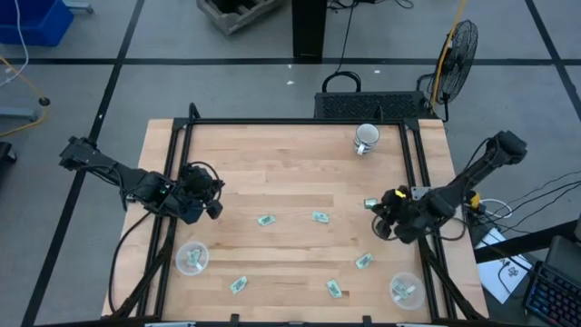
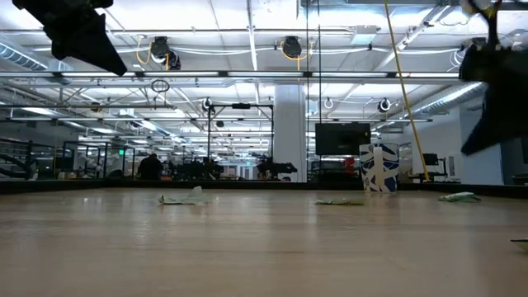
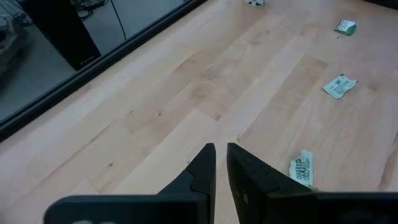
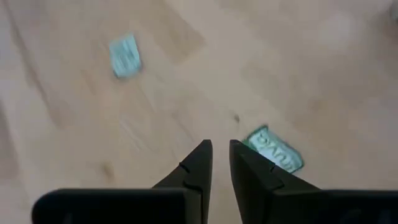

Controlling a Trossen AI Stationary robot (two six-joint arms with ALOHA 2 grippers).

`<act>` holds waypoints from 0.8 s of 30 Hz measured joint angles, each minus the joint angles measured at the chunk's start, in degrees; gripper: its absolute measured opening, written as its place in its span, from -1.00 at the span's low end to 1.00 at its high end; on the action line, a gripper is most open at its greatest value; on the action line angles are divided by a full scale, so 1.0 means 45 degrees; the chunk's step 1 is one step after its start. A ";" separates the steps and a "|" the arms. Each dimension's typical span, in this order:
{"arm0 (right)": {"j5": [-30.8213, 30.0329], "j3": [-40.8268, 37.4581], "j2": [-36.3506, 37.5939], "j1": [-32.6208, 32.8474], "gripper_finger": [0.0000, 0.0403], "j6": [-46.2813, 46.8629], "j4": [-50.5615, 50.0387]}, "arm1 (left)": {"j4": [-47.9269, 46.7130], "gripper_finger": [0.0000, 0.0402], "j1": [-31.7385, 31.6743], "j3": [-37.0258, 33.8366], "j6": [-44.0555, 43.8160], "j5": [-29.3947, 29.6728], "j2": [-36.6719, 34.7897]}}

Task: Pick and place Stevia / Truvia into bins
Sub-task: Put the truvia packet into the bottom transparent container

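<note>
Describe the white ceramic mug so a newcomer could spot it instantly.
Start from the light wooden table in the high view and go to its far edge, by the black mesh basket just beyond. The white ceramic mug stands there alone, right of centre. Unlike the two clear plastic cups near the front edge, it is opaque and has a handle.

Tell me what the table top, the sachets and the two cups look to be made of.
Table top: apparently wood, butcher-block style, given the joined pale strips with grain and a matte sheen.
Sachets, e.g.: probably paper, thin, flat, slightly crinkled, printed green and white.
Cups, left and right: likely clear plastic, since the wood shows through whitish translucent walls; glass cannot be ruled out.
</note>
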State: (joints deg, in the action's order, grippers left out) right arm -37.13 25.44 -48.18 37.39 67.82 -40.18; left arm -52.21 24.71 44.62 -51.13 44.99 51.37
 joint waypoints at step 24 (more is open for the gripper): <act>-0.1112 -0.4920 -0.0029 -0.2487 -0.19 -0.6944 0.9583 | 0.0005 -0.77 0.0000 0.0000 -0.0112 0.0244 0.0000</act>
State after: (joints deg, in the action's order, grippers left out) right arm -42.13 3.30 -48.31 26.20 36.57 2.94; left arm -52.18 24.71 44.62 -51.64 46.09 51.37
